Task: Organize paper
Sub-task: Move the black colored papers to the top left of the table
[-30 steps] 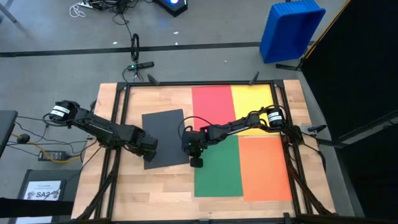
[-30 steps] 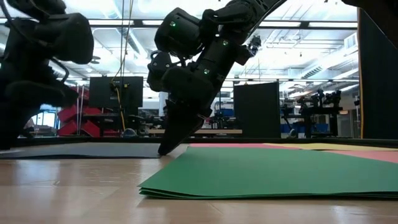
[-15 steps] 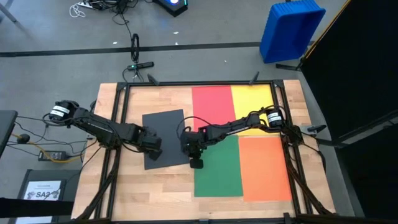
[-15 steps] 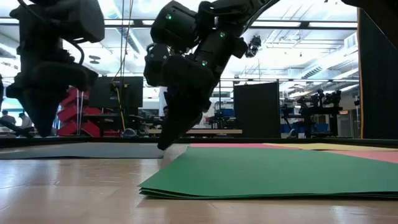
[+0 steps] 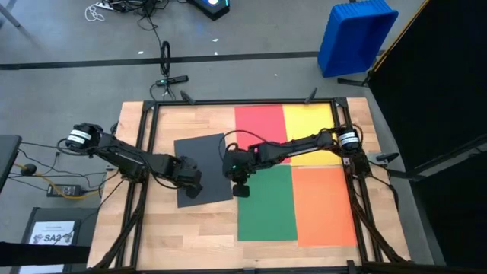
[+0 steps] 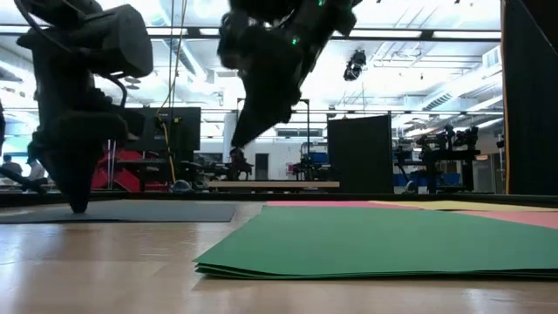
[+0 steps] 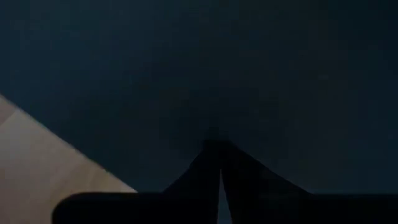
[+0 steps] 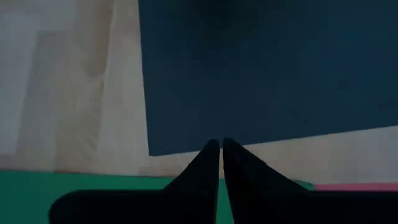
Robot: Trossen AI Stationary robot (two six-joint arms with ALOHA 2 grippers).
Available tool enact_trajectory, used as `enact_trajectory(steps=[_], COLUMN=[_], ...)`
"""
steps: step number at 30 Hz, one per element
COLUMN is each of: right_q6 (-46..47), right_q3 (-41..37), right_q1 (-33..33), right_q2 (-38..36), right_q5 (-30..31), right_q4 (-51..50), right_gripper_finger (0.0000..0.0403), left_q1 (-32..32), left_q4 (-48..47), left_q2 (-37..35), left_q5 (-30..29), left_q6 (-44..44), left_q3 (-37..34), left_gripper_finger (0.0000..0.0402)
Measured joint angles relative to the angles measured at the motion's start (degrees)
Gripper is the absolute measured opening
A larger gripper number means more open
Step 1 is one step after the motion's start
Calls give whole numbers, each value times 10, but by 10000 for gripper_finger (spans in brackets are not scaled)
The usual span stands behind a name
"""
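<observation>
I have four sheets squared up on the table (image 5: 198, 228) — red paper (image 5: 259, 122), yellow paper (image 5: 308, 118), green paper (image 5: 266, 205) and orange paper (image 5: 323, 205) — and the dark grey sheet (image 5: 202, 167) lies askew just left of them, so I judge the step in hand is bringing that last sheet into line. My left gripper (image 5: 195, 186) is pinched shut with its tips planted on the grey sheet near its lower edge; nothing is held, it just presses. My right gripper (image 5: 240, 189), also shut and empty, hangs above the table by the sheet's right corner. Next I'd slide and rotate the sheet toward the red one — gently, or it creases.
</observation>
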Motion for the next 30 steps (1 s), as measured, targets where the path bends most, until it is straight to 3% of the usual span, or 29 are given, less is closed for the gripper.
enact_trajectory(steps=[14,23,30], right_q6=[2,48,80], right_q3=[-69,-230,-313], right_q1=[-6,-11,-11], right_q2=[-122,-247,-290], right_q5=[76,72,64], right_q4=[-3,133,186], right_gripper_finger=[0,0,0], left_q1=[96,208,294], left_q4=[39,60,66], left_q2=[43,45,45], left_q5=[-13,-12,-12], left_q6=[132,265,355], left_q3=[1,0,-1], left_gripper_finger=[0,0,0])
